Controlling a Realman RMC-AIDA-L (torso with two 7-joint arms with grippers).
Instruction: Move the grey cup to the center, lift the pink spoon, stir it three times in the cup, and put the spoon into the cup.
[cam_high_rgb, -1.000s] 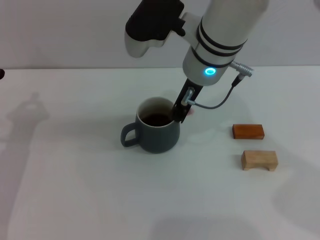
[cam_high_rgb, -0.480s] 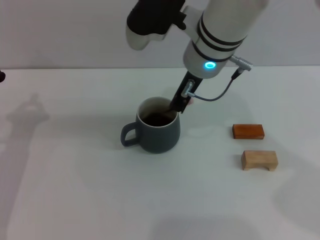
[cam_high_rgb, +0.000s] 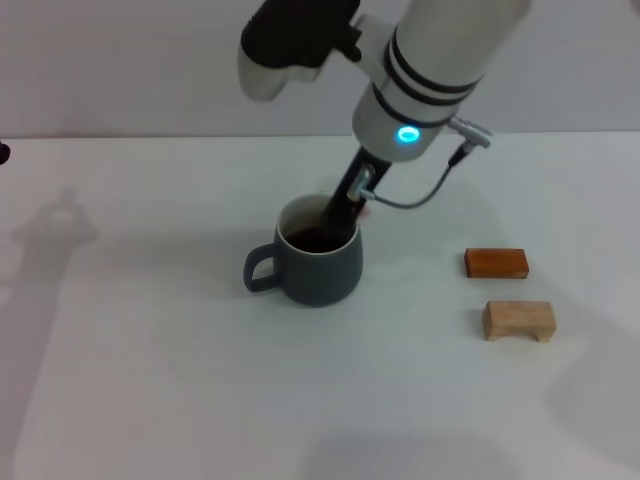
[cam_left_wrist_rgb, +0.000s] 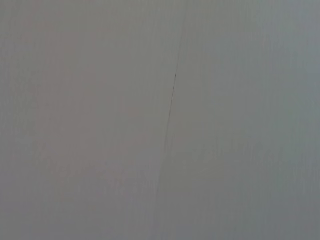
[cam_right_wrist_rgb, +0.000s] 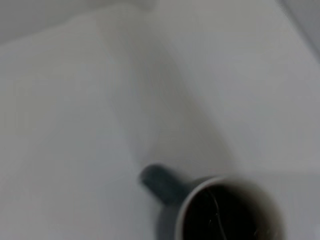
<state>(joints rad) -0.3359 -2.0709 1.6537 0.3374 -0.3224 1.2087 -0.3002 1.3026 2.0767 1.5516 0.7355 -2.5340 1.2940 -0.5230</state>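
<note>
The right gripper (cam_high_rgb: 335, 218) dips inside the grey cup (cam_high_rgb: 312, 262) near its far rim; its jaws are nearly shut. Two wooden blocks (cam_high_rgb: 496, 263) sit close together.

The grey cup (cam_high_rgb: 318, 262), just below the right end effector (cam_high_rgb: 343, 212), looks like smooth matt-glazed ceramic outside, with a lighter glazed inside and a dark, glossy liquid (cam_right_wrist_rgb: 227, 215) that catches small glints. The arm above the end effector has a smooth, slightly shiny white plastic shell (cam_high_rgb: 440, 60) with black bands and a silvery metal plug (cam_high_rgb: 470, 133) on a dark rubbery cable. Off to the side of the end effector lie two wooden blocks, one reddish and satin-smooth (cam_high_rgb: 495, 263), one pale and raw-looking (cam_high_rgb: 518, 320), on a smooth matt white bench (cam_high_rgb: 150, 380).
</note>
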